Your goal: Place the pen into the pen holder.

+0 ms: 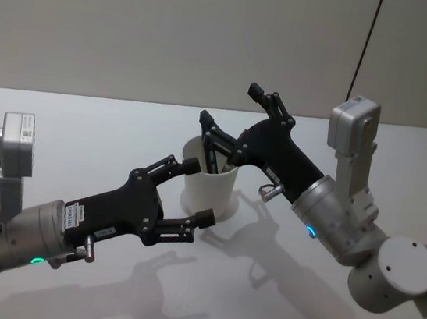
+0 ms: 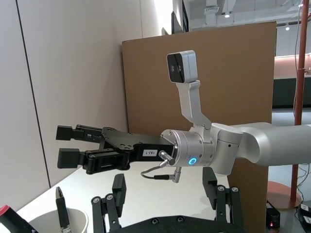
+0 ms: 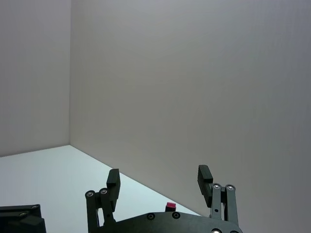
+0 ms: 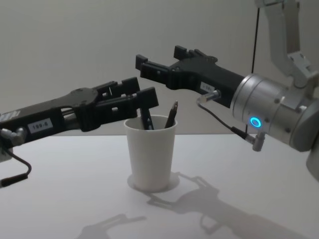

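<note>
The pen holder (image 4: 151,152), a white paper cup, is being seen upright on the white table (image 4: 75,199), between the two arms. Two dark pens are being held inside it, leaning against the rim: one (image 4: 146,118) towards the left side of the cup and another (image 4: 171,114) towards the right, both tips poking above the rim. In the left wrist view a red-capped item (image 2: 10,218) is also being shown at the cup's edge, though what it is cannot be told for sure.

The left gripper (image 1: 195,191) is being kept just beside the cup, its fingers spread wide without touching it. The right gripper (image 1: 232,105) is being held above and behind the cup's rim, its fingers likewise spread wide and nothing being carried between them.
</note>
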